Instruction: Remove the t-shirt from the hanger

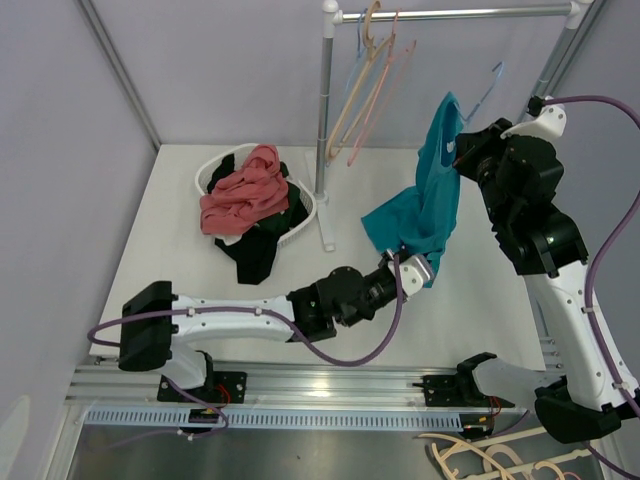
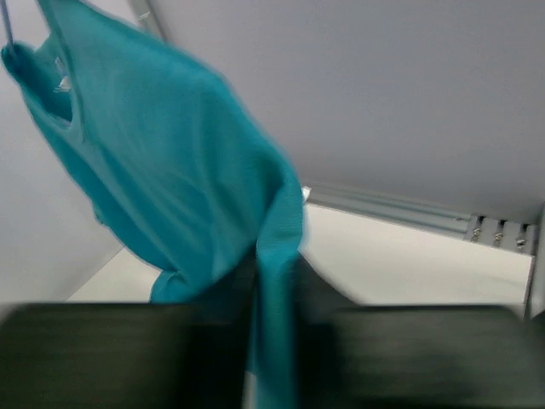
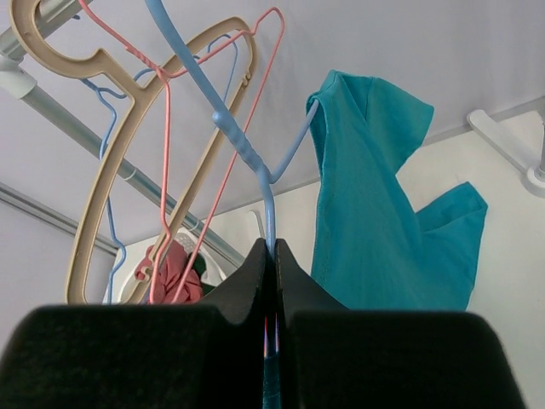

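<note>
A teal t-shirt point(image 1: 428, 200) hangs from a light blue hanger point(image 1: 486, 88) held up at the right of the table. My right gripper point(image 1: 462, 152) is shut on the hanger near its neck; in the right wrist view the blue hanger point(image 3: 255, 162) runs into the closed jaws point(image 3: 274, 256), with the t-shirt point(image 3: 375, 213) draped to the right of them. My left gripper point(image 1: 412, 268) is shut on the shirt's lower hem. In the left wrist view, a fold of the t-shirt point(image 2: 170, 170) runs down between the fingers point(image 2: 274, 324).
A white basket point(image 1: 305, 215) of red and dark clothes stands at the back left. A rack pole point(image 1: 324, 110) and rail carry several empty beige, pink and blue hangers point(image 1: 368, 85). More hangers point(image 1: 490, 460) lie below the table's front edge.
</note>
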### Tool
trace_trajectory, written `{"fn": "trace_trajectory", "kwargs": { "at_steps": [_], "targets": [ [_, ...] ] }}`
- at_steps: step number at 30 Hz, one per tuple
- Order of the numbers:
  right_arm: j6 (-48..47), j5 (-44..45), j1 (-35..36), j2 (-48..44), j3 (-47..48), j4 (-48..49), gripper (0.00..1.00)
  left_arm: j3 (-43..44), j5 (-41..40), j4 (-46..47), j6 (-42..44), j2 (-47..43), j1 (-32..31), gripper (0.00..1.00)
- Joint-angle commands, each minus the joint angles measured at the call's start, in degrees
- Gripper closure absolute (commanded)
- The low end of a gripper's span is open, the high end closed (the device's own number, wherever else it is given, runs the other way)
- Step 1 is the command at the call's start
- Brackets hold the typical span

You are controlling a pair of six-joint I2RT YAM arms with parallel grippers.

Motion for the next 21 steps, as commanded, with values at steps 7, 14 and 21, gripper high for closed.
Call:
{"fn": "trace_trajectory", "kwargs": {
  "at_steps": [7, 14, 21],
  "targets": [
    [-1.6, 1.8, 0.4, 2.1, 2.1, 6.6, 1.00, 4.7, 1.0, -9.7, -3.5, -1.0, -2.2, 0.99],
    [-5.8, 4.0, -0.7, 8.7, 6.5, 9.5, 1.00, -1.1, -4.2, -3.1, -2.6, -4.7, -12.8, 0.99],
    [-6.4, 0.2, -4.3, 12.6, 13.5, 8.0, 1.00, -8.2, -7.8, -0.4, -6.9, -3.9, -15.5, 0.99]
  ]
}}
